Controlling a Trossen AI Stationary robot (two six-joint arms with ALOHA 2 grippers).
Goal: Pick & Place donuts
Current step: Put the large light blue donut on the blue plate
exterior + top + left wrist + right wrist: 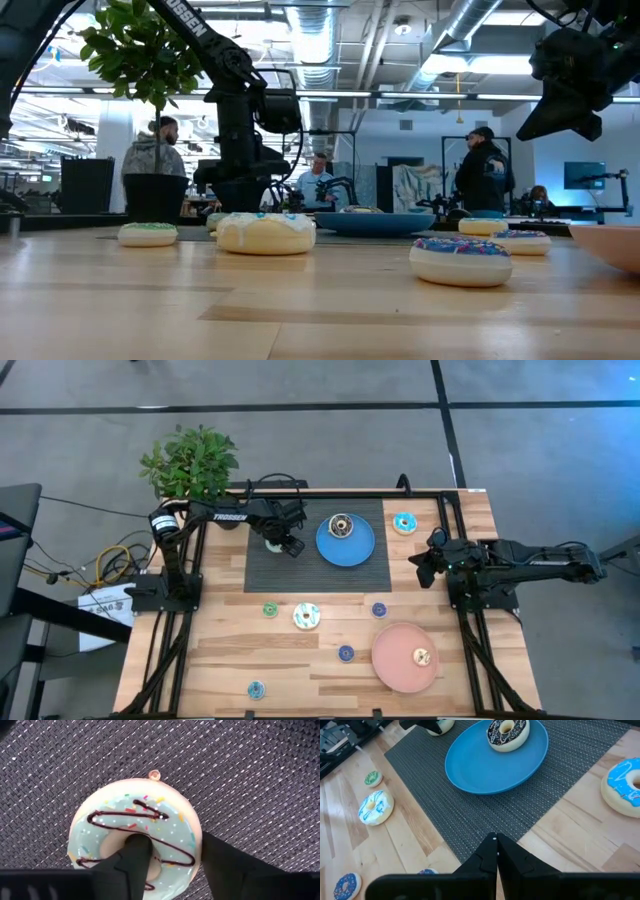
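A white ring donut with pale green icing and a brown zigzag (135, 820) lies flat on the dark mat (300, 570); my left gripper (172, 840) is down on it (288, 544). A dark brown donut (341, 525) sits on the blue plate (358, 552). A tan donut (423, 656) lies on the pink plate (392, 665). A blue-iced donut (404, 522) rests on the wood past the mat. My right gripper (495, 842) hovers shut over the wood to the right of the mat, touching nothing. My left gripper has the pale green donut by the ring wall (175, 857) on one side of the hole. One finger (132, 857) stands inside the hole and the other finger (225, 865) is against the outer rim. The fingers come from above, pointing down. The donut lies flat on the mat.
On the bare wood near the front lie a small green donut (270, 610), a white-and-blue donut (306, 616), two small blue donuts (379, 610) (345, 653) and a small turquoise one (256, 689). A potted plant (190, 460) stands at the far left corner. People stand in the room beyond.
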